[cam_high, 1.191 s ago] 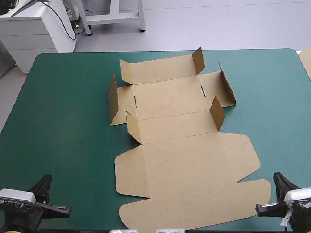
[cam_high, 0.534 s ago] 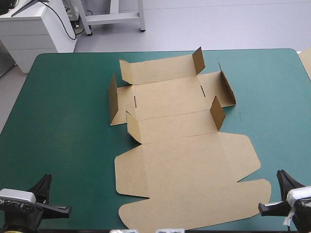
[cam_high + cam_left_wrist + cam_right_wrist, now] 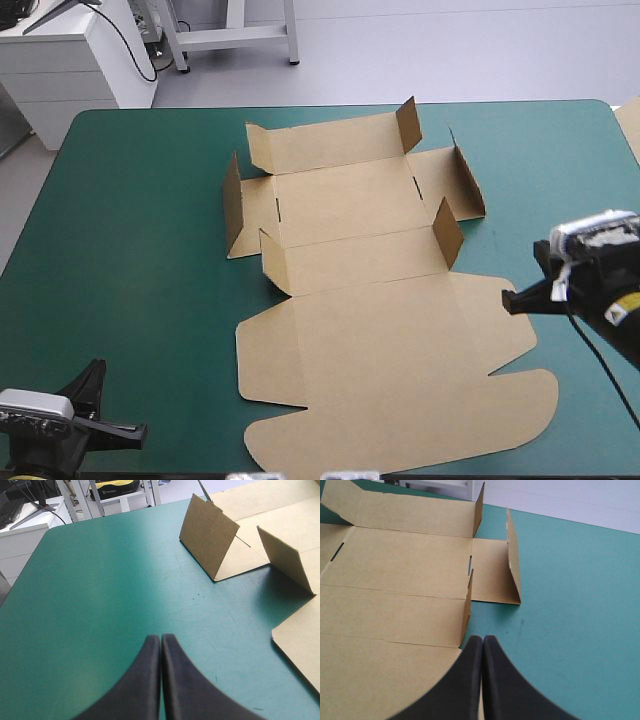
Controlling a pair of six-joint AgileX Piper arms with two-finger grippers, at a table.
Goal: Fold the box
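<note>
Box [image 3: 380, 340] — brown sheet, mid-counter [image 3: 140, 250], lying mostly flat. Only the small side flaps stand part-raised; no walls tucked, and the lid panel is flat on the near side. Folding looks barely begun. Right end effector [image 3: 482, 637] clenched, empty, over the lid's right edge. Left end effector [image 3: 161, 637] clenched, empty — near left corner, well apart from the box.

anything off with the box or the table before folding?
Nothing stands out. The box lies spread on the teal-green cover, slightly turned against the table's edges, with its side flaps raised and no tears or crushed corners visible. The left gripper and right gripper are both shut and hold nothing.
</note>
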